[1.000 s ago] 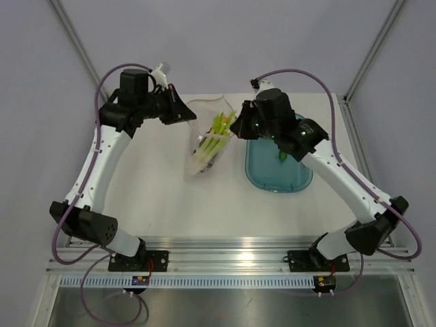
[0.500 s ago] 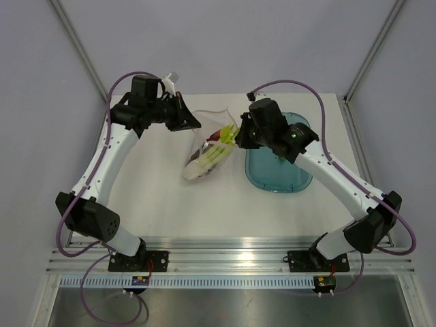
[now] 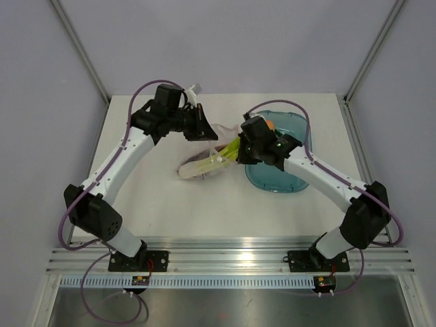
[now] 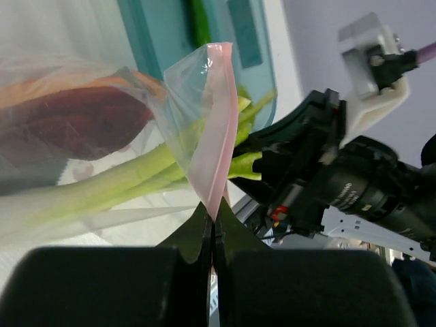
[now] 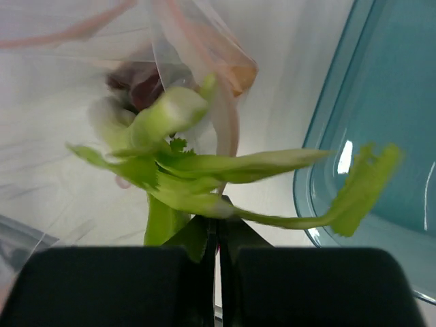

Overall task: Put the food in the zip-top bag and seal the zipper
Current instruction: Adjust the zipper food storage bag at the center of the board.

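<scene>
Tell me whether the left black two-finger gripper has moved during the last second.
Yes. In the top view the left gripper has shifted right and toward the arm bases, closer to the fixed teal oblong tray.

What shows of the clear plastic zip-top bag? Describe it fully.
The crinkly clear plastic zip-top bag lies slanted on the white table beside the teal oblong tray. The shut left tool pinches its pinkish-red zipper strip. Inside: a dark red piece and light green stalks, whose leafy tips stick out of the unsealed mouth.
</scene>
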You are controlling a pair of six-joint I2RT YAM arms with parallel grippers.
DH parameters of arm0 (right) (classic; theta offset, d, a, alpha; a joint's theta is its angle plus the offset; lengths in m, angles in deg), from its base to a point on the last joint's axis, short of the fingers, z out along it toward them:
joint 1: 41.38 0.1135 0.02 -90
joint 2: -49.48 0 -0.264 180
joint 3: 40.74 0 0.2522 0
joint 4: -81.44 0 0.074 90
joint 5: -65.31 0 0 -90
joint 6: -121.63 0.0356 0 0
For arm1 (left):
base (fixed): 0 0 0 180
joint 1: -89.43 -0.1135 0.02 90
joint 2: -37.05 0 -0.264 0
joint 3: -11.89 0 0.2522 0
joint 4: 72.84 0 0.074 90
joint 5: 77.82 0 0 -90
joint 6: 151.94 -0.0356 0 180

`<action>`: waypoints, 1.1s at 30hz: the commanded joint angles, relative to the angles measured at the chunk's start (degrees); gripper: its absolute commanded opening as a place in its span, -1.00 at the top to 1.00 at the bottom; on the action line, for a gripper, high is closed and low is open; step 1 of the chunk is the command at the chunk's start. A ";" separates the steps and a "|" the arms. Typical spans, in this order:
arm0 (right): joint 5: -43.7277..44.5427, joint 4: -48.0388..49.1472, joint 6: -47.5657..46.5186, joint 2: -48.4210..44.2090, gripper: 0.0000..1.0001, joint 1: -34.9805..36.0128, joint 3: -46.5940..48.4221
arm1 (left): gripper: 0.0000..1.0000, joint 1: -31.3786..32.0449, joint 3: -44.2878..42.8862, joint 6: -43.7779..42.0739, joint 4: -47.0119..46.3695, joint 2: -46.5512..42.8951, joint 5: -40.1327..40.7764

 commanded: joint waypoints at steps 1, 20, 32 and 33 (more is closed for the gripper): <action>-1.45 0.73 2.30 0.93 1.00 0.14 -1.29 | 1.00 3.78 -3.41 -0.84 -1.48 3.12 -0.03; 8.84 -1.38 6.08 -20.96 -0.14 0.05 -4.01 | 1.00 4.49 -7.66 -2.08 0.38 -0.30 0.42; 1.45 2.49 6.35 -17.89 0.06 0.14 -5.51 | 1.00 4.49 -6.78 -1.55 -0.41 -0.48 -0.82; 2.06 2.05 6.26 -17.89 0.10 0.14 -5.33 | 1.00 4.49 -6.69 -1.64 -0.41 -0.56 -0.90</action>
